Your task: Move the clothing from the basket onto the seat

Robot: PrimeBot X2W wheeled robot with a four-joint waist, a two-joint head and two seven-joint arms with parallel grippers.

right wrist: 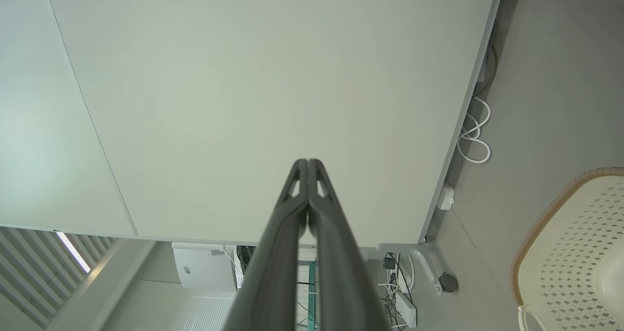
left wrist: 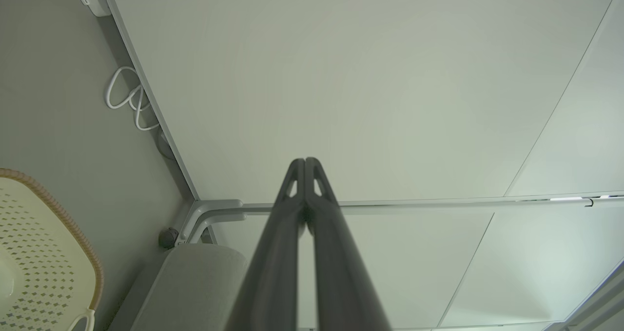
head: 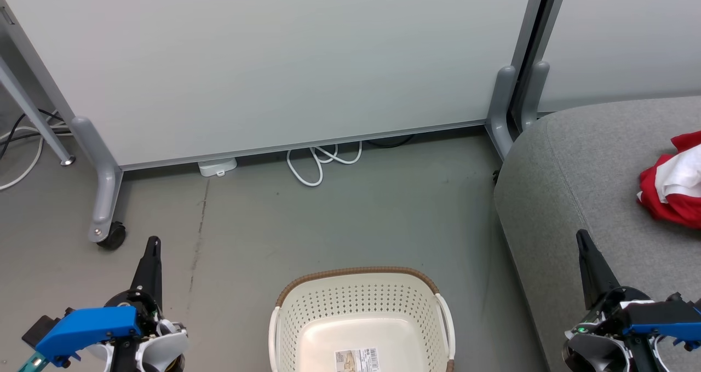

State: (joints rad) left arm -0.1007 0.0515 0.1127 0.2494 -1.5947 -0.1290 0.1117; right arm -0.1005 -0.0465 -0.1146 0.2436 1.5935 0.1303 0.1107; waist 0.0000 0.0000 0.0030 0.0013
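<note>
Holding, left gripper [head: 155,244]: nothing. The two dark fingers are pressed together at the tips, as the left wrist view confirms [left wrist: 304,162], and they touch no object.
Holding, right gripper [head: 580,236]: nothing. The fingers are likewise drawn tight together, tip against tip [right wrist: 308,162], and they touch no object.
Left gripper position: near left, over the floor [head: 383,213] and left of the basket [head: 356,274], fingers pointing to the far side.
Right gripper position: near right, over the near part of the seat [head: 569,164], well apart from the clothing [head: 669,194].
Clothing: a crumpled red and white heap lying on the seat at the far right, partly cut off by the picture's edge. Whether it is one garment or two cannot be told.
Basket: on the floor at near centre, between the two grippers and just left of the seat. It has cream perforated walls and a brown rim. Its pale bottom shows, bearing a barcode label [head: 357,359].
Seat: light grey with rounded edges, on the right side.
Surroundings: a pale partition panel [head: 274,59] stands across the far side on grey legs, with a black caster [head: 112,236] at far left. A looped white cable [head: 320,162] and a small white box [head: 217,166] lie at its foot.
Obstructions: a grey partition leg [head: 501,109] stands near the seat's far left corner. Open seat fabric lies between the right gripper and the clothing.
</note>
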